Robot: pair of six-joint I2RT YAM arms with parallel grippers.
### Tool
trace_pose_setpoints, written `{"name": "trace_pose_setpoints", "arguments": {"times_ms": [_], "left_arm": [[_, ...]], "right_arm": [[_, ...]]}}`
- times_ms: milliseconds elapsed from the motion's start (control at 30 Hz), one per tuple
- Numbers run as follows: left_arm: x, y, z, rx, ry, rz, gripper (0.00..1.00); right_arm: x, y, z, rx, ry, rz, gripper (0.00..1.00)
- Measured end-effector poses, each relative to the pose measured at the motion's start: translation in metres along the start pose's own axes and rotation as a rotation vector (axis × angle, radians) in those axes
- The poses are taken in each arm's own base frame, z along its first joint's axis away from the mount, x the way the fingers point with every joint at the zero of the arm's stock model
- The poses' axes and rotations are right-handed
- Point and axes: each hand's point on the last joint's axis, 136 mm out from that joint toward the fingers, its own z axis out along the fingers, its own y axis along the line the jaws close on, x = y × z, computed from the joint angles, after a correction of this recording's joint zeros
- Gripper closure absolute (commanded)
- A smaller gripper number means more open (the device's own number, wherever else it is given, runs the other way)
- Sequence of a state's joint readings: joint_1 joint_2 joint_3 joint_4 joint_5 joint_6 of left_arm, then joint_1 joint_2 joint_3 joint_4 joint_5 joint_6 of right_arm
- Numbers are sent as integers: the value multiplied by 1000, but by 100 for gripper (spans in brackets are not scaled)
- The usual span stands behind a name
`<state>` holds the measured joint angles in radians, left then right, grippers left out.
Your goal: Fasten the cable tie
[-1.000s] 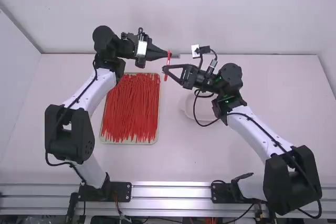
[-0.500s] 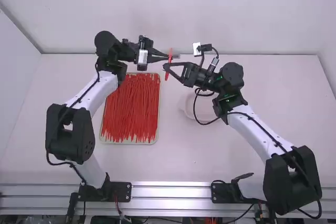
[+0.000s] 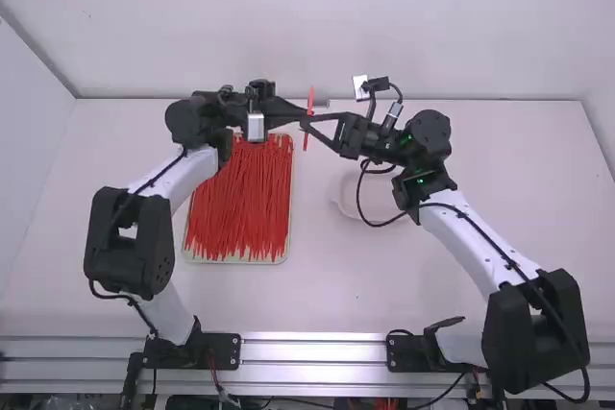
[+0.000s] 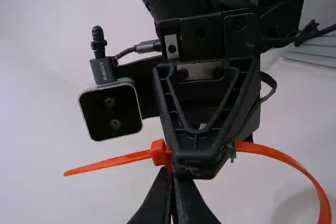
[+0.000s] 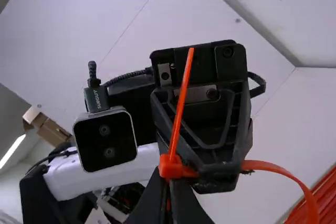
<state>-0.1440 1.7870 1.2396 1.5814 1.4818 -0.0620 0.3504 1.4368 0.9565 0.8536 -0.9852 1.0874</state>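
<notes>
Above the white worktop (image 3: pixel 538 160), the left claw (image 3: pixel 294 115) and right claw (image 3: pixel 311 124) meet tip to tip, both pinched closed on one red cable tie (image 3: pixel 310 99).

Cable tie (image 3: pixel 309 101) between left gripper (image 3: pixel 299 119) and right gripper (image 3: pixel 308 124); tray (image 3: pixel 289 201) of ties below left gripper.

Left wrist view: a stretch of the cable tie (image 4: pixel 115 162) is hidden behind the right gripper (image 4: pixel 195 168), and its loop is cut off at the picture's edge. Right wrist view: the strap is masked by the left gripper (image 5: pixel 216 176), and the pile of red ties (image 5: pixel 328 184) is cropped to a corner. High view: the threading is too small to be judged.
</notes>
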Motion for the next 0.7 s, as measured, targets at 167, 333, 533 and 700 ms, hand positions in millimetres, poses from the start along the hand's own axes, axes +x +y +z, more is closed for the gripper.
{"name": "trace_pose_setpoints", "arguments": {"times_ms": [167,333,533,700], "left_arm": [[6,0,-3,-4,8,-121,98],[12,-1,-14,-7,30,-241,98],[8,-9,-9,42,30,-386,98],[7,-10,-8,44,32,-498,98]], "right_arm": [[-1,11,-1,-29,18,-69,1],[-6,24,-7,-55,33,-150,1],[-25,-7,-26,28,-20,-129,2],[-25,-7,-28,29,-16,-117,2]]}}
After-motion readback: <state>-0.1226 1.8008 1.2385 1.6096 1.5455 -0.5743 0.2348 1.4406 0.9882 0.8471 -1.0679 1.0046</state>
